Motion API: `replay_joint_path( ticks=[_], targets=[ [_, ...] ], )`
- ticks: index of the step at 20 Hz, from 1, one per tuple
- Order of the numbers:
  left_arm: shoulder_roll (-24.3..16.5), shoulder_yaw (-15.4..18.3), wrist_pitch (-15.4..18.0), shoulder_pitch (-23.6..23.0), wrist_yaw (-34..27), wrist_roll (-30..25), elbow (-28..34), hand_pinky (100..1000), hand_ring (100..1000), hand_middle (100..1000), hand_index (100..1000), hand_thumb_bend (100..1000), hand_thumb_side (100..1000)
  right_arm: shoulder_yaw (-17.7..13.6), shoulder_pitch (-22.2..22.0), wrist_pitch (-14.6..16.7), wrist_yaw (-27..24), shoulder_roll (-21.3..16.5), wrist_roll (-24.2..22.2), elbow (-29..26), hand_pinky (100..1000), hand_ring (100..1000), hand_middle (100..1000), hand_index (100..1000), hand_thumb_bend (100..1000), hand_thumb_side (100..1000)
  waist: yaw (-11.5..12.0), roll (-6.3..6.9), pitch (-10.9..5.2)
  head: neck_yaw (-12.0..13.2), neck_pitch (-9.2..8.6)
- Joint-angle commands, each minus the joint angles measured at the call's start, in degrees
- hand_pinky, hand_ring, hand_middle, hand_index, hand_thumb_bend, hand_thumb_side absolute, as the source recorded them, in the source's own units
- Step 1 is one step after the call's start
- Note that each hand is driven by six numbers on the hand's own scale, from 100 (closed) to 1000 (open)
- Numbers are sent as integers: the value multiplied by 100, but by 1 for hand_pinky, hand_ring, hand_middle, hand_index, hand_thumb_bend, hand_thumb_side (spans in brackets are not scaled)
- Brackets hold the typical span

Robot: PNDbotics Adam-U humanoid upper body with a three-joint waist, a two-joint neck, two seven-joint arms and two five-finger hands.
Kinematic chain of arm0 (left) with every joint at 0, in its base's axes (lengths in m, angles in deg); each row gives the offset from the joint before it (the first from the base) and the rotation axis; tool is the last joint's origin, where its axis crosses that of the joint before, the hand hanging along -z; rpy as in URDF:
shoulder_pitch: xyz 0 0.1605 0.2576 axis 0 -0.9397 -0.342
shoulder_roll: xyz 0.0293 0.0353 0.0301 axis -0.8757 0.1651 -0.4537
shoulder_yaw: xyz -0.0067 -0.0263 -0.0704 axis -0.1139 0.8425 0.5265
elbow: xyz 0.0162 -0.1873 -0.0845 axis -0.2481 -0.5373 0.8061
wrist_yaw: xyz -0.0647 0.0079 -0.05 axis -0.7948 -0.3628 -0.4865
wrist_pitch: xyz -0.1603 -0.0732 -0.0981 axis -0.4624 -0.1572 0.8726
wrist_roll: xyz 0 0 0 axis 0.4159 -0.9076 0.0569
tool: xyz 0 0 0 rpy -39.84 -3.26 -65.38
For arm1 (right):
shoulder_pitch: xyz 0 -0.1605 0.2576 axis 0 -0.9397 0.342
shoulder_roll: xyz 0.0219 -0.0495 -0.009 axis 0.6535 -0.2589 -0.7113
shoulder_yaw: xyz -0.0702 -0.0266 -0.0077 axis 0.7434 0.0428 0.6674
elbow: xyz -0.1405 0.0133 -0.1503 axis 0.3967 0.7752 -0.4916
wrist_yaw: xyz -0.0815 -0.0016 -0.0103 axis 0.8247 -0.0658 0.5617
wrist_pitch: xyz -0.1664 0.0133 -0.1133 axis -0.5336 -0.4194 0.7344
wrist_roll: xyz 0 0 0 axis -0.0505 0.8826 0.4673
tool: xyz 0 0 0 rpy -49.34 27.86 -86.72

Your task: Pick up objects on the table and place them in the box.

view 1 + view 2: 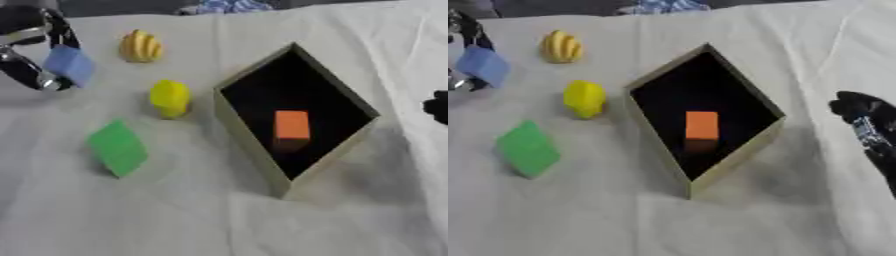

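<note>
Bench covered w/ white cloth. Open box, dark inside, sits center-right, turned like a diamond; an orange block lies inside on its floor. Left hand enters at 10 o'clock, its fingers curled round a blue block, held above the cloth. From that block, a ribbed yellow object lies near at 3 o'clock, a yellow block at 4 o'clock, a green block well apart at 5 o'clock. Right hand shows at 3 o'clock edge, beside the box; can't tell whether its fingers are open or closed.
</note>
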Motion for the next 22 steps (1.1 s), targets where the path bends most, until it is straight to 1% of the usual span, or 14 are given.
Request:
replay_joint_path(
  ticks=[1, 3, 6, 8, 10, 12, 15, 22],
  targets=[
    [162, -161, 26, 321, -283, -54, 463, 727, 539, 459, 577, 223, 100, -51, 14, 28, -22, -131, -29, -119, 927, 850, 754, 846, 100, 769, 7, -8, -189, -38, 33],
    [395, -376, -2, 532, -446, -201, 606, 730, 548, 466, 585, 243, 102, -30, 29, 32, -24, -153, -63, -119, 927, 851, 755, 847, 100, 766, 0, 5, -218, -33, 45],
    [692, -713, -116, 852, -716, -466, 559, 735, 566, 484, 603, 277, 117, 6, 64, 46, -27, -206, -129, -119, 927, 851, 755, 847, 100, 758, -30, 44, -261, -23, 51],
    [856, -870, -201, 1017, -877, -645, 456, 737, 574, 492, 610, 288, 126, 27, 103, 62, -37, -231, -165, -119, 927, 851, 754, 847, 100, 754, -69, 80, -283, -8, 41],
    [1008, -956, -256, 1128, -967, -837, 369, 739, 580, 497, 617, 294, 138, 43, 137, 70, -53, -243, -194, -119, 927, 851, 754, 847, 100, 753, -116, 114, -296, 4, 29],
    [1138, -978, -291, 1200, -1027, -1026, 305, 743, 591, 509, 635, 313, 179, 48, 153, 72, -61, -252, -212, -119, 927, 851, 754, 847, 100, 753, -166, 150, -303, 22, 22],
    [1287, -922, -360, 1278, -1064, -1257, 226, 748, 601, 518, 650, 322, 199, 51, 168, 65, -70, -250, -224, -119, 927, 851, 754, 848, 100, 754, -229, 200, -307, 60, 15],
    [1573, -820, -417, 1378, -924, -1314, 58, 751, 604, 522, 656, 327, 219, 61, 220, 50, -96, -218, -250, -119, 927, 850, 754, 848, 100, 758, -360, 258, -280, 136, -15]
  ],
)
